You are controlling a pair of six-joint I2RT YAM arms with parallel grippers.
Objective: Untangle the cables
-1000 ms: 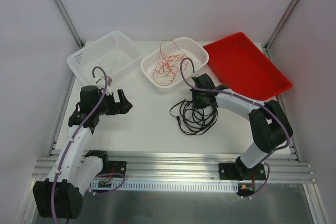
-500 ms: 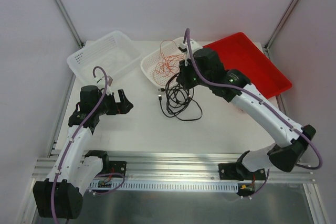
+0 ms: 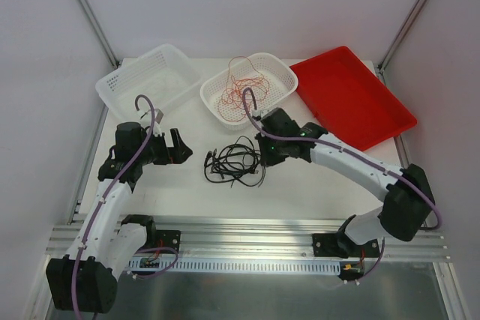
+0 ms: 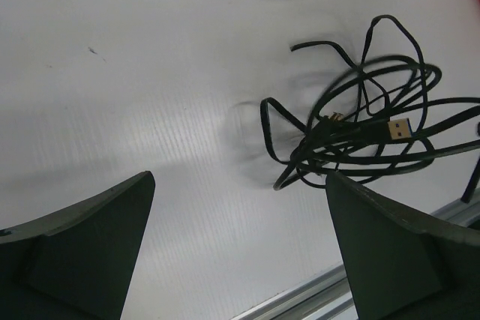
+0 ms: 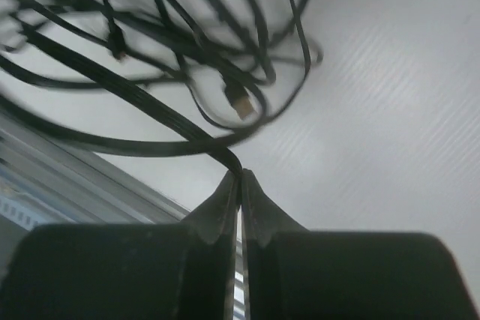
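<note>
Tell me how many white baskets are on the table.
2. One white basket at the far left; the other at far centre, beside the red tray, holding thin orange wire.

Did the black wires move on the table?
Yes. The black cables slid left, away from the red tray, held in the right gripper.

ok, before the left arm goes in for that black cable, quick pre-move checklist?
1. Right gripper shut on a strand of the black cable: ok.
2. Left gripper open and empty: ok.
3. Cable in left wrist view, ahead of that gripper: ok.
4. Cable apart from the basket of red wire: ok.
5. Loops untangled: not ok, strands cross in a heap.
6. One cable or several: cannot tell; a USB plug shows.
</note>
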